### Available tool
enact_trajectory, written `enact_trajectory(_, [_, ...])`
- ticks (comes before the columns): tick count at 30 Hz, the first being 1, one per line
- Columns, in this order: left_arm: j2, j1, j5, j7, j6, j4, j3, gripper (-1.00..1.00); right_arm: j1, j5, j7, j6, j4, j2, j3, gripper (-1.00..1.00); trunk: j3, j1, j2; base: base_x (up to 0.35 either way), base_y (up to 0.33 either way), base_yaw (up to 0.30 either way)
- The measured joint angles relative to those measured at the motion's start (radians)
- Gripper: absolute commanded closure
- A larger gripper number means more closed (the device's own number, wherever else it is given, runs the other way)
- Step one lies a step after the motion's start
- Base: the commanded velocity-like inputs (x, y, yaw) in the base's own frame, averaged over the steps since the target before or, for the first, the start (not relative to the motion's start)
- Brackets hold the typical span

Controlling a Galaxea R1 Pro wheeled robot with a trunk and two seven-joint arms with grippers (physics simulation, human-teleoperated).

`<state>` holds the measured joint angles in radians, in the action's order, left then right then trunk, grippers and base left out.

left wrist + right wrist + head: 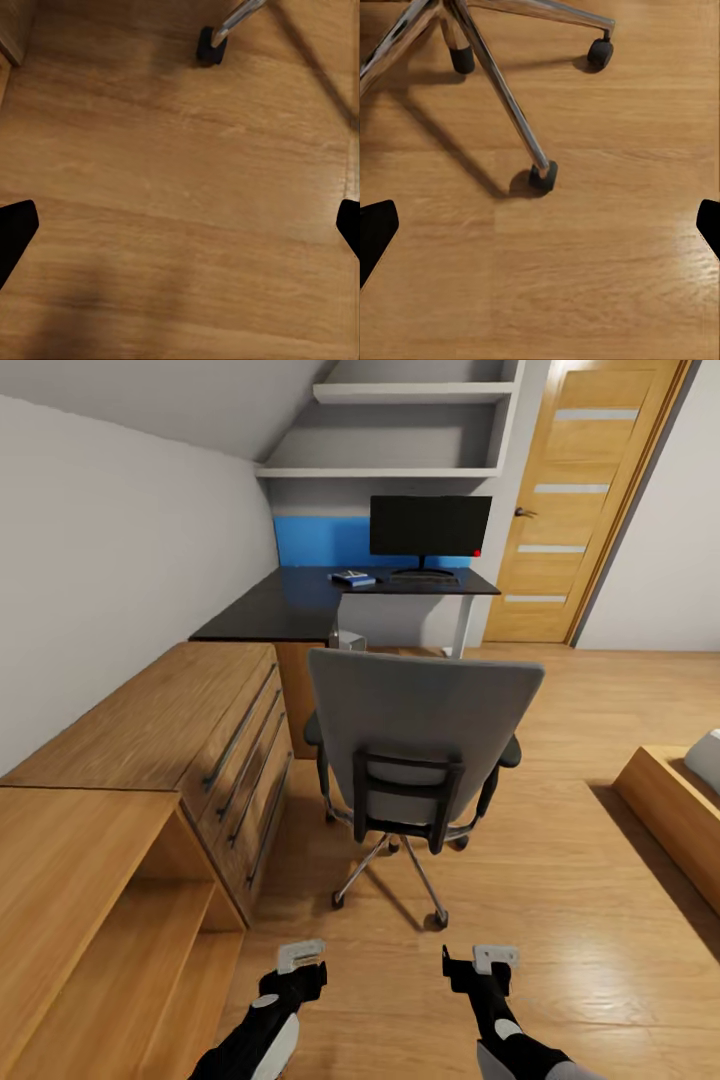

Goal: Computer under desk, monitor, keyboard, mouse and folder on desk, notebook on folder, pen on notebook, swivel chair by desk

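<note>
Nearest the viewer, the left gripper (300, 957) and the right gripper (482, 960) hang low over bare wooden floor (560, 920), both with fingers spread apart and nothing between them. Just beyond stands the swivel chair (420, 730), its grey back facing the robot, its chrome legs and castors close ahead of the fingers. A wooden drawer unit (190, 730) lines the left side, leaving a narrow gap to the chair; open floor lies to the right, up to a bed frame's (670, 810) edge. Farther off, the dark tabletop (290, 605) carries the monitor (430, 527) and a small blue item (352, 577) near its left. A door (580, 500) stands at far right.
</note>
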<state>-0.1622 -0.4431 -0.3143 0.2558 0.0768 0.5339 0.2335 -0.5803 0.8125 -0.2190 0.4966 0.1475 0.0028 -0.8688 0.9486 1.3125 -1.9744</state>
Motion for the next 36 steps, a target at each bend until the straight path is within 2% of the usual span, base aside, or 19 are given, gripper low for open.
enact_trajectory(4, [-0.007, -0.06, 0.002, 0.003, 0.074, 0.001, 0.0, -1.0, -0.061, 0.0, -0.003, -0.054, 0.008, 0.0, 0.001, -1.0, 0.013, 0.015, -0.028, 0.0, 0.0, 0.0])
enact_trajectory(5, [-0.009, -0.085, 0.002, 0.004, 0.092, 0.001, 0.0, -1.0, -0.092, -0.002, -0.005, -0.075, 0.01, -0.001, 0.001, -1.0, 0.016, 0.019, -0.035, 0.0, 0.0, 0.0])
enact_trajectory(6, [-0.012, -0.132, 0.002, 0.004, 0.115, 0.002, 0.0, -1.0, -0.15, 0.004, -0.006, -0.111, 0.012, -0.002, 0.002, -1.0, 0.019, 0.023, -0.042, 0.0, 0.0, 0.0])
enact_trajectory(7, [-0.012, -0.148, 0.001, 0.005, 0.119, 0.002, -0.001, -1.0, -0.171, 0.008, -0.006, -0.122, 0.013, -0.002, 0.002, -1.0, 0.022, 0.027, -0.049, 0.0, 0.0, 0.0])
enact_trajectory(8, [-0.012, -0.175, -0.005, 0.005, 0.124, 0.002, 0.0, -1.0, -0.197, 0.02, -0.007, -0.141, 0.017, -0.001, 0.002, -1.0, 0.025, 0.031, -0.056, 0.0, 0.0, 0.0])
enact_trajectory(10, [-0.012, -0.219, -0.042, 0.005, 0.13, 0.001, 0.0, -1.0, -0.238, 0.067, -0.006, -0.173, 0.036, 0.0, 0.002, -1.0, 0.031, 0.038, -0.07, 0.0, 0.0, 0.0])
enact_trajectory(12, [-0.012, -0.228, -0.064, 0.005, 0.131, 0.001, 0.001, -1.0, -0.245, 0.086, -0.006, -0.178, 0.05, 0.0, 0.003, -1.0, 0.038, 0.046, -0.084, 0.0, 0.0, 0.0])
enact_trajectory(14, [-0.012, -0.237, -0.1, 0.003, 0.129, -0.01, 0.001, -1.0, -0.255, 0.111, -0.006, -0.185, 0.078, -0.001, 0.003, -1.0, 0.044, 0.054, -0.098, 0.0, 0.0, 0.0])
enact_trajectory(15, [-0.012, -0.239, -0.105, 0.002, 0.126, -0.027, 0.0, -1.0, -0.256, 0.115, -0.006, -0.185, 0.082, -0.001, 0.004, -1.0, 0.047, 0.058, -0.105, 0.0, 0.0, 0.0])
enact_trajectory(21, [-0.012, -0.241, -0.106, 0.0, 0.102, -0.101, 0.002, -1.0, -0.258, 0.119, -0.008, -0.181, 0.089, -0.001, -0.002, -1.0, 0.066, 0.081, -0.147, 0.0, 0.0, 0.0])
enact_trajectory(29, [-0.011, -0.242, -0.102, -0.002, 0.08, -0.117, 0.001, -1.0, -0.258, 0.121, -0.007, -0.179, 0.09, -0.005, -0.003, -1.0, 0.091, 0.111, -0.203, 0.0, 0.0, 0.0])
enact_trajectory(36, [-0.012, -0.242, -0.107, 0.0, 0.079, -0.111, 0.013, -1.0, -0.258, 0.121, -0.007, -0.179, 0.085, -0.007, -0.002, -1.0, 0.113, 0.138, -0.252, 0.0, 0.0, 0.0])
